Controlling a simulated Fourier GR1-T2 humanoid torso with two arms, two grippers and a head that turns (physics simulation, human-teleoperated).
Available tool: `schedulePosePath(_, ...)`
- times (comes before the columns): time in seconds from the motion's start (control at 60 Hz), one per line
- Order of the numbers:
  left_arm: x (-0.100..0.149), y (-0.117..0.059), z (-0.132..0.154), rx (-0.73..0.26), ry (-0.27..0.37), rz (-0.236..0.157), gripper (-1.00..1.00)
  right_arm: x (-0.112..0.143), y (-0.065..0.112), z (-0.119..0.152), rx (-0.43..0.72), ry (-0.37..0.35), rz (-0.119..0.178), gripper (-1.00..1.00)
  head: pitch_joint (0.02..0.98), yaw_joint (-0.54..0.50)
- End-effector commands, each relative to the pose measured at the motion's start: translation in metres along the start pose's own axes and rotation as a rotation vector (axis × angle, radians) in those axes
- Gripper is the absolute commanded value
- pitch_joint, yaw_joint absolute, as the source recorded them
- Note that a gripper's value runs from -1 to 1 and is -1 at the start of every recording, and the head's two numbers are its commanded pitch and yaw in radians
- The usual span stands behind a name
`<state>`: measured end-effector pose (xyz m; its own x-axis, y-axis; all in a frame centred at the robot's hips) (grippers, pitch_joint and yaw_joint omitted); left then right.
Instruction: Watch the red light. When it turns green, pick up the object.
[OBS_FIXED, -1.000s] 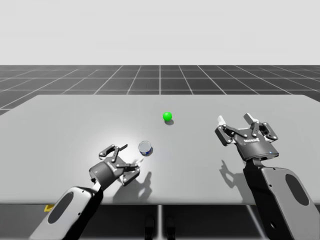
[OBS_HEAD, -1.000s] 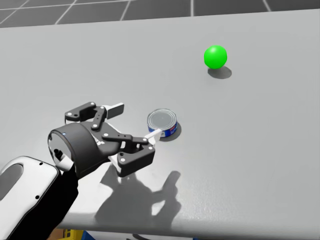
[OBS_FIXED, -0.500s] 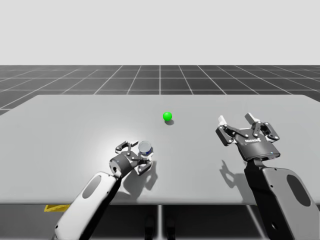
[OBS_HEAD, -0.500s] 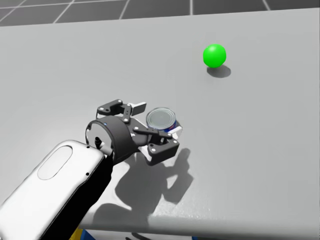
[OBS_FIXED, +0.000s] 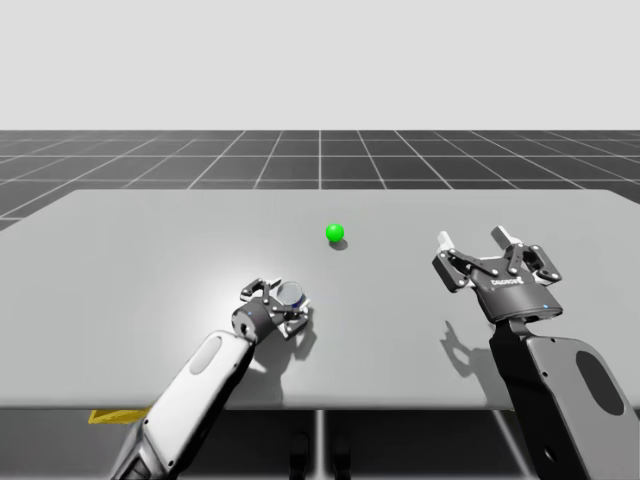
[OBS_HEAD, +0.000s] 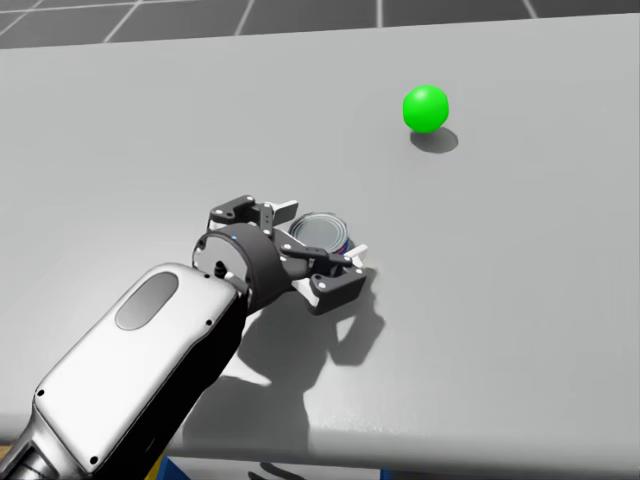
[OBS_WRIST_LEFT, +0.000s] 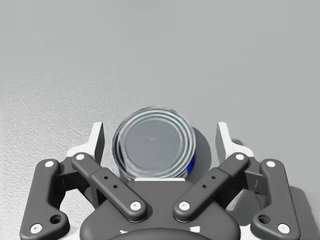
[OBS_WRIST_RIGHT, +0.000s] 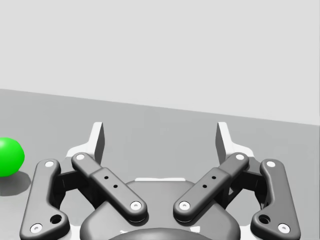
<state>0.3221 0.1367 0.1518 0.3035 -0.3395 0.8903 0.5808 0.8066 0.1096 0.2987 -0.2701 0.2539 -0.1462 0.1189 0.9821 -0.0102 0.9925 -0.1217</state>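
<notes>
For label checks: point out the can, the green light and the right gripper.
can (OBS_WRIST_LEFT: 152, 142), left wrist view, on its lid.
green light (OBS_HEAD: 426, 108), head view, its middle.
right gripper (OBS_WRIST_RIGHT: 160, 134), right wrist view, between its fingertips.

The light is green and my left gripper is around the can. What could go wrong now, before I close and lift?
1. The can sits off-centre in my open left gripper, closer to one finger. That finger would likely touch first and may push the can sideways.
2. The can's wall is round and looks smooth, so it might slip out during the lift.
</notes>
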Motion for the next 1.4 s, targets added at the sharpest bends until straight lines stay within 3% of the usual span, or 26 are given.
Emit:
schedulePosePath(0.017,-0.005,0.004,-0.006,0.007,0.015,0.008,-1.00,0.000,0.000,0.001,-0.001,0.001,0.001,-1.00,0.839,0.13)
schedulePosePath(0.217,-0.010,0.004,-0.010,-0.007,0.050,0.010,-1.00,0.001,0.000,0.002,-0.002,0.000,0.000,-1.00,0.835,0.13)
schedulePosePath(0.25,-0.011,0.004,-0.010,-0.007,0.050,0.010,-0.91,0.001,0.001,0.002,-0.002,-0.001,0.000,-1.00,0.832,0.13)
schedulePosePath(0.283,-0.012,0.003,-0.010,-0.006,0.048,0.007,-0.50,0.001,0.000,0.002,-0.002,-0.001,0.000,-1.00,0.831,0.13)
schedulePosePath(0.3,-0.012,0.004,-0.009,-0.009,0.049,0.010,0.76,0.001,0.000,0.002,-0.003,-0.002,-0.001,-1.00,0.828,0.13)
schedulePosePath(0.317,-0.012,0.004,-0.009,-0.010,0.049,0.011,0.91,0.002,0.000,0.002,-0.003,-0.002,-0.001,-1.00,0.827,0.13)
schedulePosePath(0.367,-0.013,0.004,-0.009,-0.014,0.048,0.013,0.99,0.002,0.000,0.002,-0.004,-0.003,-0.002,-1.00,0.820,0.13)
schedulePosePath(0.483,-0.014,0.003,-0.008,-0.020,0.050,0.010,1.00,0.002,0.000,0.002,-0.004,-0.003,-0.002,-1.00,0.784,0.12)
schedulePosePath(0.867,-0.020,-0.002,-0.009,-0.029,0.055,-0.010,1.00,0.003,-0.002,0.001,-0.006,-0.006,-0.006,-1.00,0.490,0.15)
schedulePosePath(1.067,-0.021,-0.002,-0.009,-0.032,0.054,-0.009,1.00,0.002,-0.003,0.000,-0.008,-0.006,-0.006,-1.00,0.432,0.15)
schedulePosePath(1.233,0.000,0.000,-0.003,0.016,-0.028,0.019,1.00,0.001,-0.004,-0.001,-0.005,-0.003,-0.008,-1.00,0.437,0.15)
schedulePosePath(1.4,0.041,0.004,0.017,0.044,-0.122,-0.016,1.00,0.000,-0.004,-0.001,-0.003,0.001,-0.011,-1.00,0.434,0.16)
